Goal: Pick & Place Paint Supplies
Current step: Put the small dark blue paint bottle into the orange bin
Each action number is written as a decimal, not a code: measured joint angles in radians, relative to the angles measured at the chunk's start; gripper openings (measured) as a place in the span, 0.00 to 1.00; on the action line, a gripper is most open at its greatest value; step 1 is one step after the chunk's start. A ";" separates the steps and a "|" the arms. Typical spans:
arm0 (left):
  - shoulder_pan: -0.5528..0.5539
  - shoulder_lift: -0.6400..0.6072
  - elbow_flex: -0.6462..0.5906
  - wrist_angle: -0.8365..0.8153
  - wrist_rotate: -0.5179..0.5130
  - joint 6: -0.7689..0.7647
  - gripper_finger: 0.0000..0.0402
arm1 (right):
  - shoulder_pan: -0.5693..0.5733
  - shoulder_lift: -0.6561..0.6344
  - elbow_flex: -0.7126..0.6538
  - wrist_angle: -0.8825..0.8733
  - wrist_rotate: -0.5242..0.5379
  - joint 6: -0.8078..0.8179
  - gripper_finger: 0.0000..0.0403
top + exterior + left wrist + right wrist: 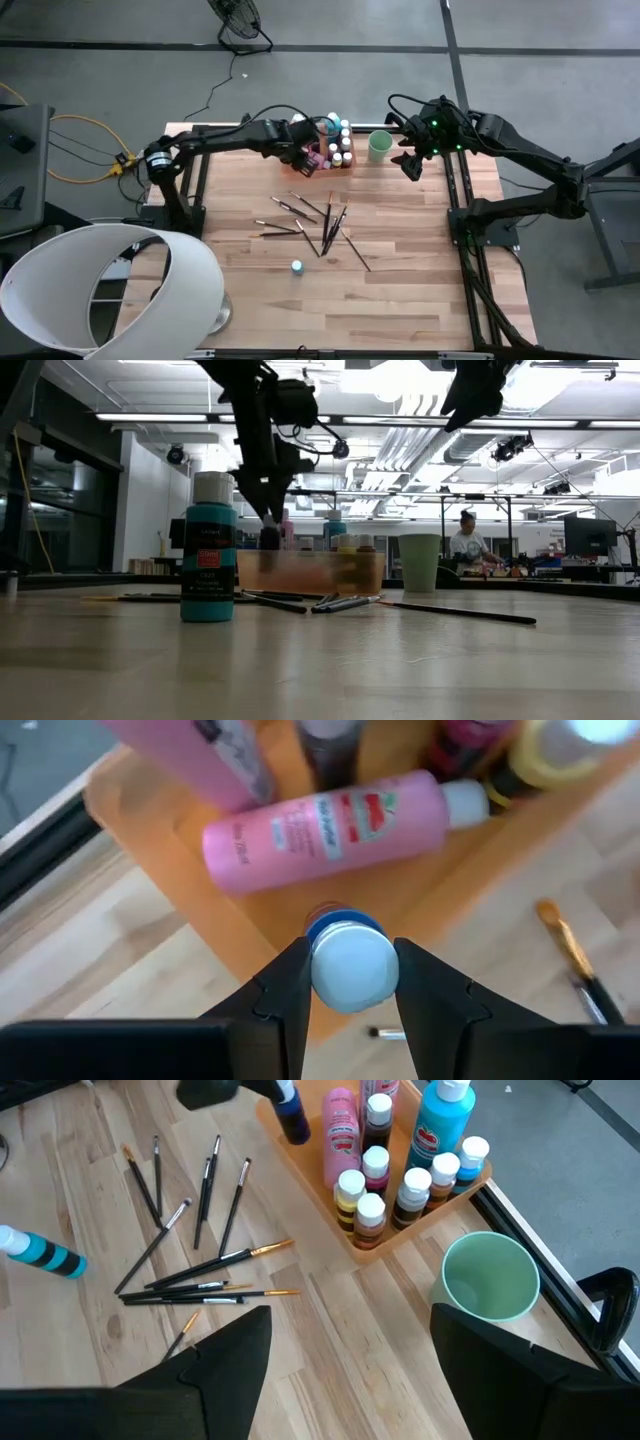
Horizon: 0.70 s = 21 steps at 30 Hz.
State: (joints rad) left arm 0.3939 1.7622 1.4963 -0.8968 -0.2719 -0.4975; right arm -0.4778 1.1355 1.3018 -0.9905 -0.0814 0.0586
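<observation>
- Left gripper (350, 982): over the near edge of the translucent orange rectangular tray (322, 160), fingers clamped on a small dark-blue paint bottle with a white cap (350, 963); the bottle hangs just above the tray wall in the right wrist view.
- Right gripper (411, 165): held above the table's far right part, just right of the light green plastic cup (379, 145); its fingers stand wide apart with nothing between them.
- Tray contents: a pink bottle lying on its side (330, 825), a tall teal bottle with a white cap (443, 1125) standing at the far end, and several small white-capped bottles in yellow, brown and pink (385, 1185) standing upright together.
- Lone teal paint bottle with a white cap (297, 267): upright on the light wooden tabletop (400, 290), near the table's middle, well apart from the tray.
- Thin dark-handled paintbrushes (320, 222): scattered flat on the wood between the tray and the lone teal bottle, some crossing one another.
- Green cup: upright, beside the tray's right end, not touching it.
- Background: a person (466, 540) at a distant bench in the low view.
</observation>
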 joint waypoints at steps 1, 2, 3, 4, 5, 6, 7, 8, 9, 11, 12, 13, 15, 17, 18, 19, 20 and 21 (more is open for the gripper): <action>0.000 0.006 0.000 0.005 -0.014 -0.014 0.30 | 0.000 0.000 0.000 0.000 0.000 0.000 0.66; 0.000 0.011 0.000 0.007 -0.028 -0.029 0.30 | 0.000 0.000 0.000 0.000 0.000 0.000 0.66; 0.000 0.017 0.000 0.006 -0.034 -0.041 0.30 | 0.000 0.000 0.000 0.000 0.000 0.000 0.66; 0.000 0.024 0.000 0.005 -0.035 -0.056 0.30 | 0.000 0.000 0.000 0.000 0.000 0.000 0.66; 0.001 0.031 0.000 0.005 -0.035 -0.069 0.30 | 0.000 0.000 0.000 0.000 0.000 0.000 0.66; 0.007 0.037 0.000 0.004 -0.034 -0.082 0.30 | 0.000 0.000 0.000 0.000 0.000 0.000 0.66; 0.011 0.040 0.000 0.002 -0.032 -0.095 0.30 | 0.000 0.000 0.000 0.000 0.000 0.000 0.66; 0.014 0.043 0.000 0.000 -0.027 -0.112 0.30 | 0.000 0.000 0.000 0.000 0.000 0.000 0.66; 0.019 0.050 0.001 -0.003 -0.026 -0.128 0.30 | 0.000 0.000 0.000 0.000 0.000 0.001 0.66; 0.029 0.058 0.000 -0.005 -0.021 -0.154 0.30 | 0.000 0.000 0.000 0.000 0.000 0.001 0.66; 0.034 0.059 -0.001 -0.008 -0.019 -0.162 0.30 | 0.000 0.000 0.000 0.000 0.000 0.001 0.66; 0.034 0.058 -0.001 -0.007 -0.019 -0.166 0.30 | 0.000 0.000 0.000 0.000 0.000 0.001 0.66; 0.035 0.056 0.000 0.008 -0.025 -0.178 0.30 | 0.000 0.000 0.000 0.000 0.000 0.001 0.66; 0.040 0.056 0.000 0.005 -0.023 -0.185 0.30 | 0.000 0.000 0.000 0.000 0.000 0.001 0.66; 0.040 0.056 0.000 0.003 -0.018 -0.185 0.30 | 0.000 0.000 0.000 0.000 0.000 0.001 0.66; 0.044 0.056 0.000 0.003 -0.006 -0.184 0.30 | 0.000 0.000 0.000 0.000 0.000 0.001 0.66; 0.046 0.056 0.000 0.003 0.006 -0.180 0.30 | 0.000 0.000 0.000 0.000 0.000 0.001 0.66; 0.046 0.056 0.000 0.002 0.008 -0.180 0.30 | 0.000 0.000 0.000 0.000 0.000 0.001 0.66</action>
State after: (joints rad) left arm 0.4396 1.8187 1.4963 -0.8944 -0.2642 -0.6773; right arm -0.4774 1.1355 1.3014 -0.9905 -0.0811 0.0597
